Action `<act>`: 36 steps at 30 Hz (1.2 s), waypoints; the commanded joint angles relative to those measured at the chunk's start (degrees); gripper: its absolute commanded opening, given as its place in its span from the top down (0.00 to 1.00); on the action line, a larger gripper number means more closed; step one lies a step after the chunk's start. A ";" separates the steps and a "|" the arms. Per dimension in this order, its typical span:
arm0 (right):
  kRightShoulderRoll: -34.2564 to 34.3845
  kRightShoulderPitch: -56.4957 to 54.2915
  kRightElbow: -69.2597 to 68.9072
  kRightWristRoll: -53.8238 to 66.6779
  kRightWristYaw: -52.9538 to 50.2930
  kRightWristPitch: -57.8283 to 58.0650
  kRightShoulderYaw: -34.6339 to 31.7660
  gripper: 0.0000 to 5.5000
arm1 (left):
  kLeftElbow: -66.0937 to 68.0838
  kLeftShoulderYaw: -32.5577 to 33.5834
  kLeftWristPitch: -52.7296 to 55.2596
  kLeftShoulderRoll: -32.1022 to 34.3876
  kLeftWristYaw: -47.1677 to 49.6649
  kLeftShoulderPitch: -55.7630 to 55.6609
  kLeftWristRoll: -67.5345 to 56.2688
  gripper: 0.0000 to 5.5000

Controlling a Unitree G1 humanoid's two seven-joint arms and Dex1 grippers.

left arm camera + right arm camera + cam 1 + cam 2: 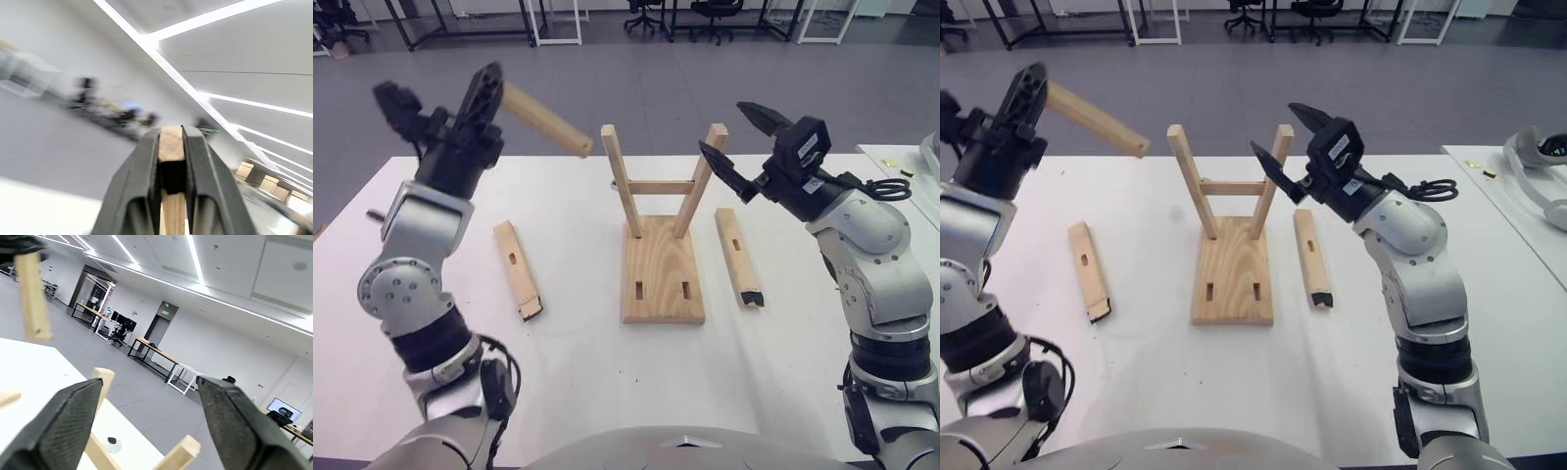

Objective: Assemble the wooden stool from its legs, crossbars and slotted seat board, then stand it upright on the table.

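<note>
Biggest thing first: the white table (568, 392), everything's on it or over it. Mid-table the seat board (663, 294) lies flat, long way pointing away from me. 2 legs stand up out of its far end, the left-hand leg (621, 181) and right-hand leg (699, 181). They splay apart toward the top, w/ a crossbar (661, 187) joining them approx halfway up. The near end of the board has 2 open slots.

Then 2 loose slotted pieces flat on the table, one each side of the board & roughly parallel to it. The left piece (517, 268) sits well apart from the board. The right piece (738, 257) is just beside it, not touching. Each has one slot in its face and a dark bit at the end nearest me.

Another wooden stick (548, 119) is up in the air on my left. It's tilted, free end angled down toward the standing legs but apart from them. My left gripper (171, 134) has it, fingers clamped on both sides of one end. Wrist cam shows the wood wedged right btw them.

My right gripper (729, 132) is spread wide w/ nothing in it, hanging in the air by the top of the right-hand leg. Lower finger looks v close to that leg, can't tell if it's touching tbh.

Smallest: a little dark round thing (112, 442) on the table behind the legs, can't make out what it is.
</note>
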 commanded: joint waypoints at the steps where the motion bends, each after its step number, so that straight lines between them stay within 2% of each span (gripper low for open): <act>1: 1.17 2.67 -0.57 1.44 -2.46 1.69 -3.07 0.31 | 4.36 1.68 -9.07 -7.57 9.75 12.29 14.74 0.93; 3: 2.14 4.70 0.81 1.19 -3.50 0.59 -3.43 0.31 | 4.45 0.35 -13.30 -13.04 12.06 15.84 18.62 0.93; 6: 3.28 7.84 3.11 0.22 -4.51 -1.25 -3.54 0.31 | 4.85 0.03 -17.56 -15.61 12.50 17.51 22.12 0.93; 27: 5.84 10.05 7.22 -1.39 -5.56 -4.30 -1.21 0.31 | 10.90 -5.42 -27.96 -16.76 10.65 19.59 38.98 0.93; 36: 5.55 10.60 7.68 -2.01 -5.51 -5.10 -0.25 0.31 | 9.06 -5.21 -29.27 -18.02 11.45 17.90 36.93 0.93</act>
